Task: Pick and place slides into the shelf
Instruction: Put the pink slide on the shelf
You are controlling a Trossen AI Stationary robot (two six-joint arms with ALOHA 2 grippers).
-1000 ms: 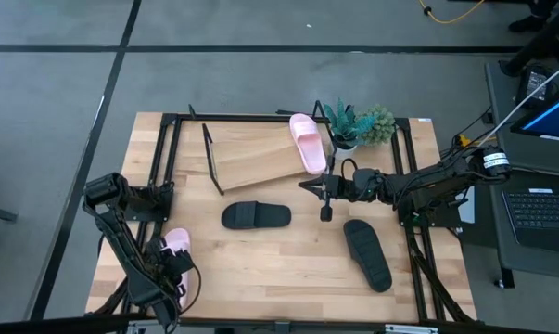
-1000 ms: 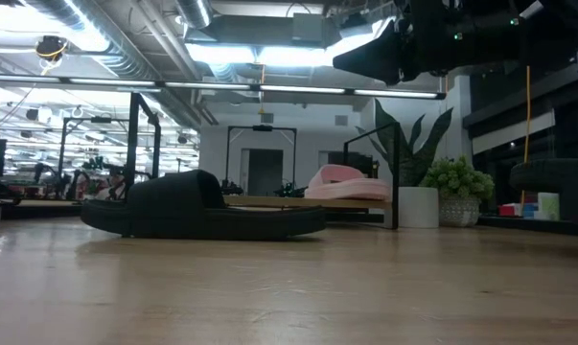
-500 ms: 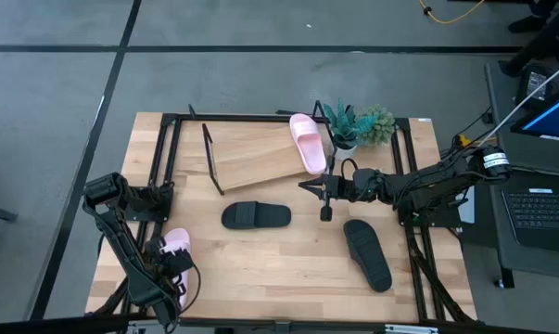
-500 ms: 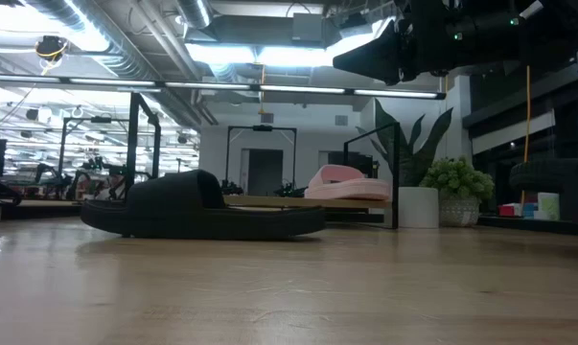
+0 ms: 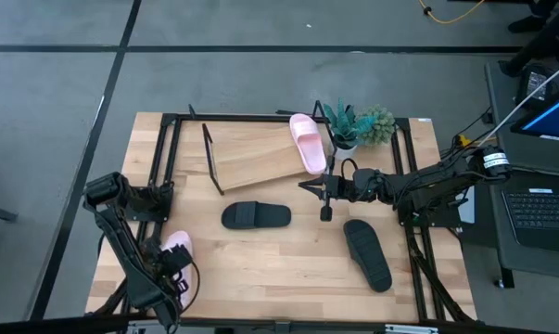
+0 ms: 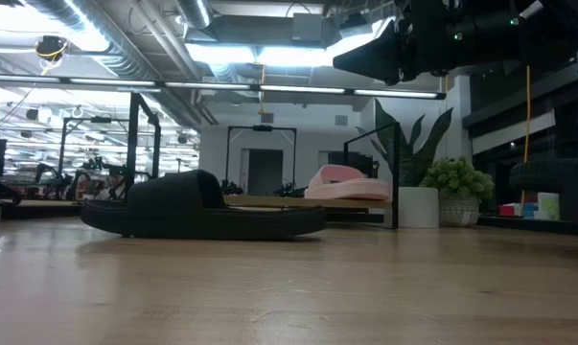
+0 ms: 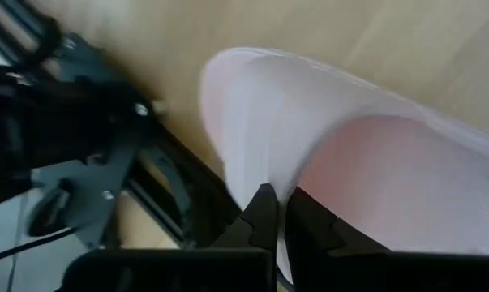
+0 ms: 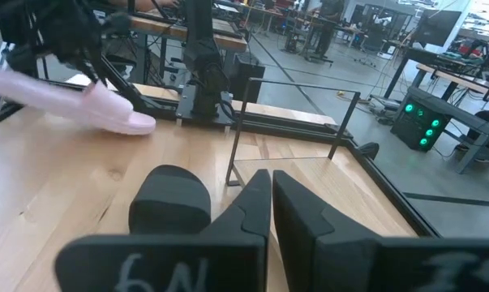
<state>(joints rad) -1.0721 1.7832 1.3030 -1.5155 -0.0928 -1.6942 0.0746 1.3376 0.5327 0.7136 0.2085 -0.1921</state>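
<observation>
From above, the table (image 5: 288,269) carries the shelf (image 5: 256,153), its tilted wooden board in a black wire frame at the far side. One pink slide (image 5: 307,142) lies on the shelf's right end. A black slide (image 5: 256,215) lies on the table just in front of the shelf, and a second black slide (image 5: 367,253) lies to its right, nearer the front edge. The left end effector (image 5: 171,264) is down at the near left corner, at a second pink slide (image 5: 175,245). The right end effector (image 5: 325,195) hangs between the shelf and the two black slides, beside the potted plants (image 5: 358,125).

In the low view, the nearer black slide (image 6: 202,206) lies flat on the table, with the pink slide (image 6: 346,182) on the shelf behind it.

The left wrist view shows the left end effector (image 7: 278,212) clenched on the edge of the pink slide (image 7: 341,138), apparently on its sole rim.

In the right wrist view, the right end effector (image 8: 270,191) is clenched on nothing, above the black slide (image 8: 169,199); the second pink slide (image 8: 74,101) is near the table's corner.
</observation>
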